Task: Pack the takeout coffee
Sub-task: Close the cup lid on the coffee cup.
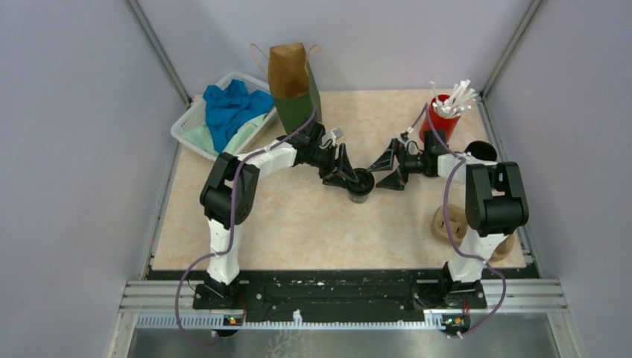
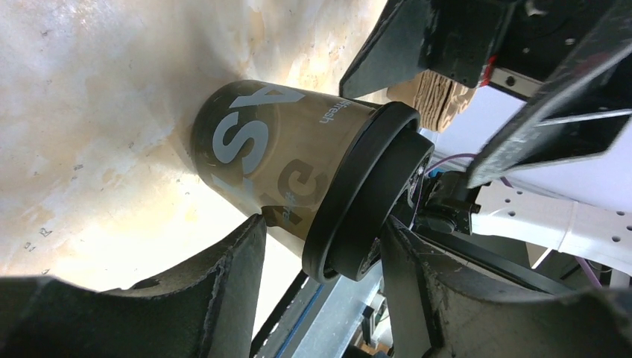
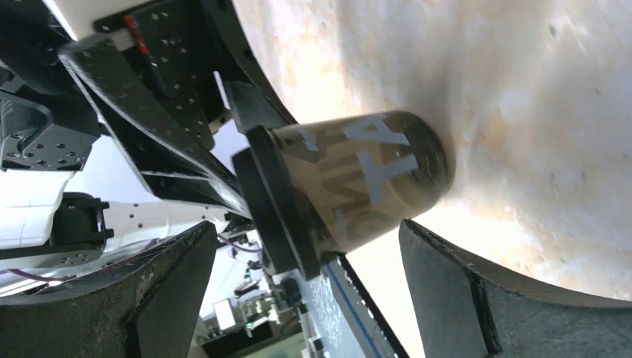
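One takeout coffee (image 1: 361,186), a small black cup with pale lettering and a black lid, stands mid-table between both arms. My left gripper (image 1: 349,179) reaches it from the left. In the left wrist view one finger (image 2: 238,253) is at the cup (image 2: 276,164) wall just under the lid and the other finger (image 2: 417,268) sits against the lid, but the left gripper (image 2: 320,239) is part open, not shut on it. My right gripper (image 1: 386,170) faces the cup from the right. In its wrist view the right gripper (image 3: 309,246) is open, both fingers apart from the cup (image 3: 365,179). A second black cup (image 1: 483,151) stands at the right edge.
A brown paper bag (image 1: 294,86) stands upright at the back, beside a clear bin (image 1: 186,127) holding a blue cloth. A red cup of white sticks (image 1: 443,112) is at the back right. A tan pulp carrier (image 1: 445,224) lies by the right arm's base.
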`<state>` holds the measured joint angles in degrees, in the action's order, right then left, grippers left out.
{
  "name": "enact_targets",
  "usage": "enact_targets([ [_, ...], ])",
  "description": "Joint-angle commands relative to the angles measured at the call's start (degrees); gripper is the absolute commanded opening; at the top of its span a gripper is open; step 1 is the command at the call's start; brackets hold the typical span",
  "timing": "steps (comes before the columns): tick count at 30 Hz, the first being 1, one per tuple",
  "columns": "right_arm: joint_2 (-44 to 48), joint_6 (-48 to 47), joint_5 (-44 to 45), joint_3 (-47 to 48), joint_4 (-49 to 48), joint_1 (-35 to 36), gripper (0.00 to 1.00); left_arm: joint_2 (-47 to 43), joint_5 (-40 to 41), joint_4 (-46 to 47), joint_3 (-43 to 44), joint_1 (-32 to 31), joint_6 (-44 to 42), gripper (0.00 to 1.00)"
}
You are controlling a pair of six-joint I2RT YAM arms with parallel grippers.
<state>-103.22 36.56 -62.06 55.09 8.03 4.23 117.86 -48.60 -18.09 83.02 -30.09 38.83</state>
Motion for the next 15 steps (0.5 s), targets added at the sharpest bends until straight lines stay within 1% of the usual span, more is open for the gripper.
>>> enact_targets([
  [1, 0.37, -1.65, 0.61, 4.88, -0.58, 2.22, 0.91, 1.22, 5.35, -2.30, -2.15, -0.05, -2.87, 0.62],
  [4, -1.18, -0.12, 1.91, 5.00, -2.68, 3.12, 0.89, 1.25, 5.46, -2.39, -1.83, 0.01, -2.92, 0.62],
  [10, -3.97, 0.45, 4.11, 4.33, -4.03, 3.58, 0.81, 1.25, 6.02, -2.41, -2.47, -0.14, -3.15, 0.61],
  [14, -5.39, 2.02, 6.44, -0.39, -7.39, 3.68, 0.76, 0.95, 6.77, -1.80, -4.71, -0.10, -3.34, 0.60],
  [15, -6.07, 2.77, 7.53, -2.10, -8.90, 3.68, 0.72, 0.82, 7.07, -1.40, -5.66, -0.14, -3.42, 0.59],
])
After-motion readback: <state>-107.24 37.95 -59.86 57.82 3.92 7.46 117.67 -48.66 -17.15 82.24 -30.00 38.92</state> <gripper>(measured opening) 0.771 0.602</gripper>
